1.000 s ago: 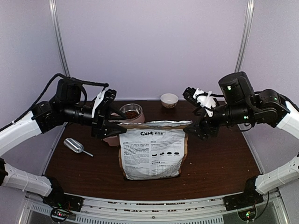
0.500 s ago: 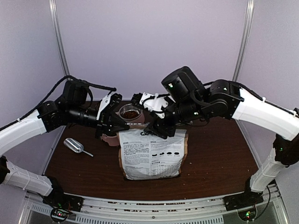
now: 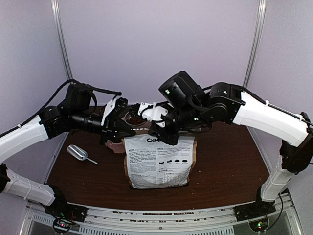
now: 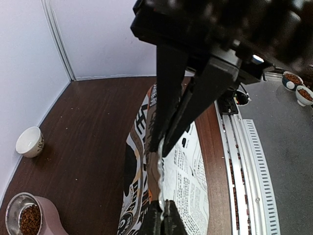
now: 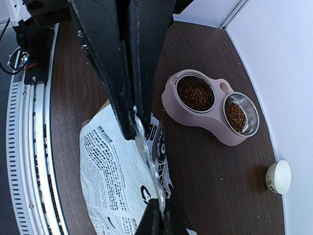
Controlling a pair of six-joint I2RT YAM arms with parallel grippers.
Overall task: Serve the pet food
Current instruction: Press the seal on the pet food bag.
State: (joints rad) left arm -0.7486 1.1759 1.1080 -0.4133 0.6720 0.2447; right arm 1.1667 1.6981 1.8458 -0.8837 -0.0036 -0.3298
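Clamps the bag (image 3: 159, 164) by its top rim: left gripper (image 3: 130, 132) at the 9 o'clock corner, right gripper (image 3: 164, 138) mid-rim, both pinched tight. Shows kibble (image 5: 194, 96) in the feeder (image 5: 205, 123) at 11 o'clock. Could tip the bag if pulled unevenly, spilling kibble.

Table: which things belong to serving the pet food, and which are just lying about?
Job: white-and-brown printed food bag, top edge pinched by left gripper and right gripper; pink double-bowl feeder holding brown kibble.
Lying about: metal scoop, left of the bag, untouched; small white ceramic bowl near the wall.
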